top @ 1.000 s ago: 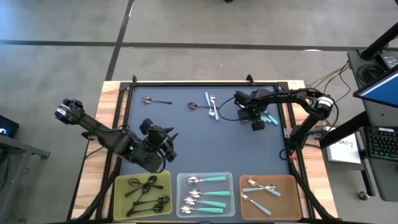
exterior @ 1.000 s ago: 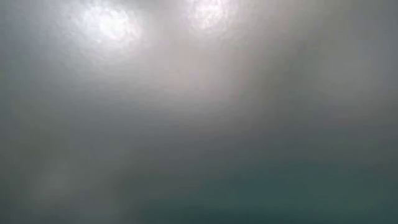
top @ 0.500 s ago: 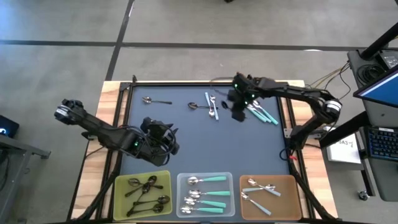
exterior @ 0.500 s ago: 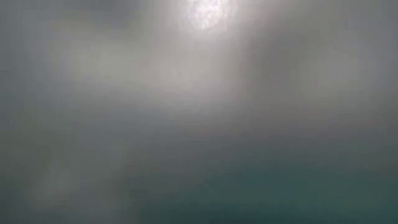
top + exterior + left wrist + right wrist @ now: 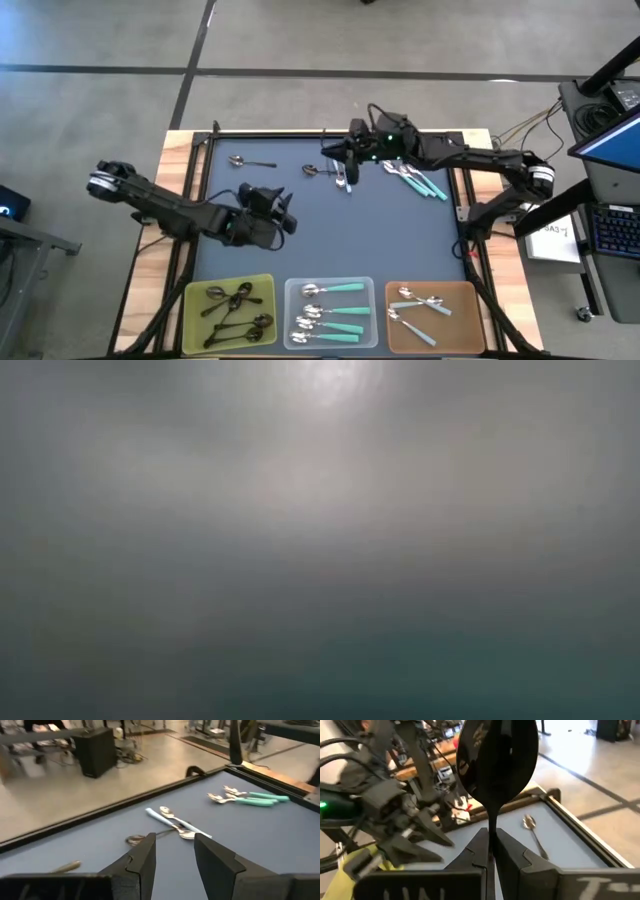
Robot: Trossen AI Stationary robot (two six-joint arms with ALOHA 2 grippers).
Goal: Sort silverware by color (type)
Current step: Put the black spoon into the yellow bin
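High view: right gripper (image 5: 335,150) over the mat's far edge, left gripper (image 5: 288,212) mid-mat | Low view: only blur | Left wrist: fingers (image 5: 142,862) apart, empty | Right wrist: fingers (image 5: 481,851) clamped on dark spoon (image 5: 497,757), bowl upright.

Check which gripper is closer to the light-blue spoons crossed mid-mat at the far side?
Right. The right gripper, shut on a dark spoon, hovers right beside the light-blue spoons. The left gripper, empty, sits nearer the trays, well short of them.
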